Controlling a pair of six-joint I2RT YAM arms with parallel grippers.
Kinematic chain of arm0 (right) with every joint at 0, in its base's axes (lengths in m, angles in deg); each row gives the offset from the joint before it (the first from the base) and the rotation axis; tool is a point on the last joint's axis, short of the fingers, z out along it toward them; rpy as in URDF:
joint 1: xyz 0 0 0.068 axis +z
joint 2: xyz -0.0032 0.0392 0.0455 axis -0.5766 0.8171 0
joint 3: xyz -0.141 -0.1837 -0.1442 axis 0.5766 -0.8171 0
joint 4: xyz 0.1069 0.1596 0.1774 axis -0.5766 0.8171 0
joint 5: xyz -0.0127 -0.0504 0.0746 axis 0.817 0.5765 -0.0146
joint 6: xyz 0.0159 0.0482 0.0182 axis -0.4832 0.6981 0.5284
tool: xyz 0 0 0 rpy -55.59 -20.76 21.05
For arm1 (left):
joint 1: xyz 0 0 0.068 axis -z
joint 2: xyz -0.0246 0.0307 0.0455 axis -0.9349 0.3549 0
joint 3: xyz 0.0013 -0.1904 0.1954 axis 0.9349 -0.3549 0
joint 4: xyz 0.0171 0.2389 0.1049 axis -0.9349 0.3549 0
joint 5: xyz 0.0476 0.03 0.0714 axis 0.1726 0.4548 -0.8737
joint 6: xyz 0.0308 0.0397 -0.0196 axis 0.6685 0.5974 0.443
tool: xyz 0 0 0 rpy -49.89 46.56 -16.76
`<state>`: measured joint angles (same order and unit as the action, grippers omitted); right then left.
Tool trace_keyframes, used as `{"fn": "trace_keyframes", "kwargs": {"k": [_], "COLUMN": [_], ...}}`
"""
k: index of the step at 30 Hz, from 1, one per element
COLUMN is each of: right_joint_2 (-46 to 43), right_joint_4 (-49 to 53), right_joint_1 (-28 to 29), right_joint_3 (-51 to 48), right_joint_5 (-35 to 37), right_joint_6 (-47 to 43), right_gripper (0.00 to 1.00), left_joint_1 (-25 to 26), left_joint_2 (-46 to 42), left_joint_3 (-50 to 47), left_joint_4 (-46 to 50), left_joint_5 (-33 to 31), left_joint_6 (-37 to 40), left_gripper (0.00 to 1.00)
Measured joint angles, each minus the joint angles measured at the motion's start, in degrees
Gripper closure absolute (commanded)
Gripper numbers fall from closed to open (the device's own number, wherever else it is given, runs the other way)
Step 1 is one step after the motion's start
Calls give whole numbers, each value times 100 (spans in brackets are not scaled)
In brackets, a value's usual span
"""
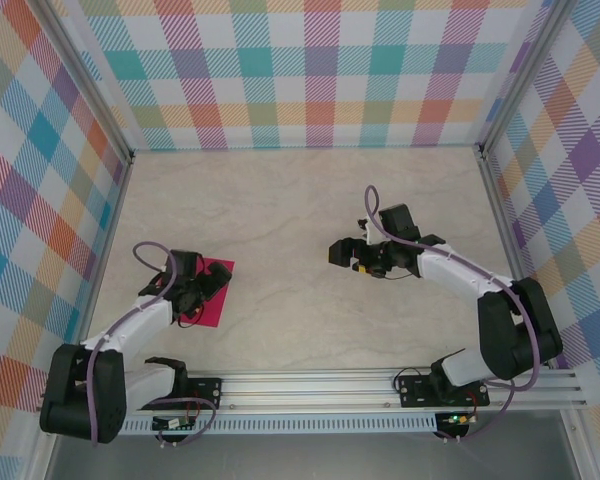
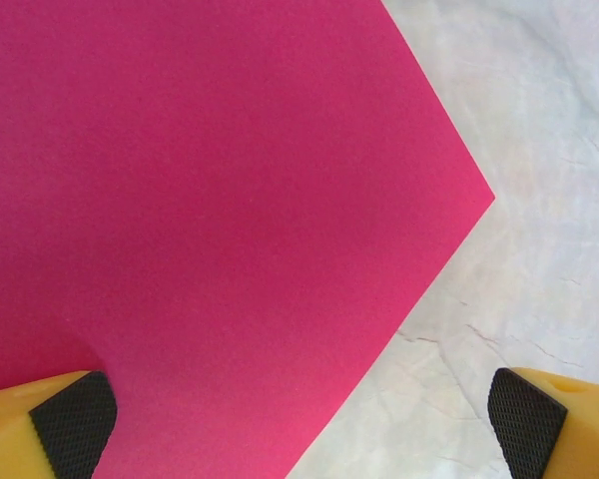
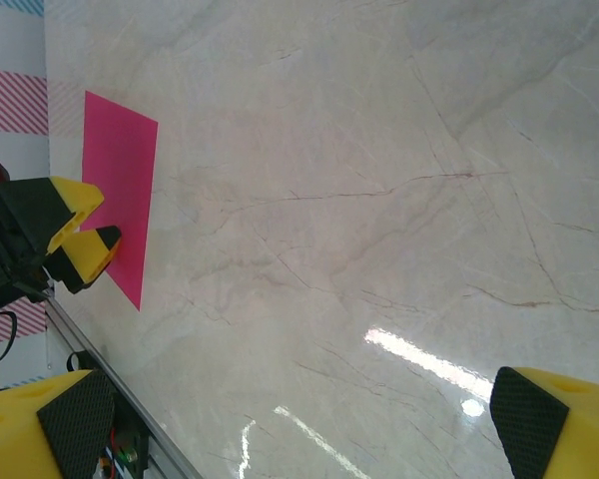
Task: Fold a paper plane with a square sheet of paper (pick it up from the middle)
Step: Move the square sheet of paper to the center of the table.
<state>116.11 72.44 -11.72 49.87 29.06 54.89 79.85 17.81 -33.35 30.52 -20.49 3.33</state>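
Note:
The square sheet of paper [image 1: 213,312] lies flat and unfolded on the table at the left, bright magenta-pink. My left gripper [image 1: 202,288] hovers low over it, open. In the left wrist view the paper [image 2: 210,200] covers most of the frame, with one corner pointing right. The left gripper [image 2: 299,429] is spread wide, one pad [image 2: 75,419] over the paper and the other over bare table. My right gripper [image 1: 348,258] is open above the middle of the table, holding nothing. From the right wrist, the paper [image 3: 120,185] and the left gripper [image 3: 95,232] sit far left. No folded plane is in view.
The marble-patterned table [image 1: 300,210] is enclosed by checked walls [image 1: 300,70] on three sides. A metal rail [image 1: 380,385] carrying both arm bases runs along the near edge, close to the paper's near corner.

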Motion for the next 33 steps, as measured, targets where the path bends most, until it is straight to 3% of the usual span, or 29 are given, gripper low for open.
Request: {"fn": "trace_keyframes", "kwargs": {"k": [11,15,19,23,33], "right_joint_2": [275,273,273,332,1775], "right_joint_4": [-170,-275,-341,-514,-450], "right_joint_1": [17,44,188,518,1858], "right_joint_3": [-70,-170,-236,-205,1440], "right_joint_5": [-7,-42,-63,-68,79], "right_joint_6": [299,466,627,798,1082], "right_gripper": [3,4,5,10,13], "left_joint_1": [2144,2415,2417,2234,732], "left_joint_2": [1849,2214,1932,1019,-1086], "left_joint_3": [1349,1676,1821,1895,1196], "left_joint_4": [-638,-922,-487,256,1480], "left_joint_5": [-374,-293,-516,-820,-940], "left_joint_6": [-1158,-1436,-1438,-1187,-442], "left_gripper": [0,0,0,0,0]}}
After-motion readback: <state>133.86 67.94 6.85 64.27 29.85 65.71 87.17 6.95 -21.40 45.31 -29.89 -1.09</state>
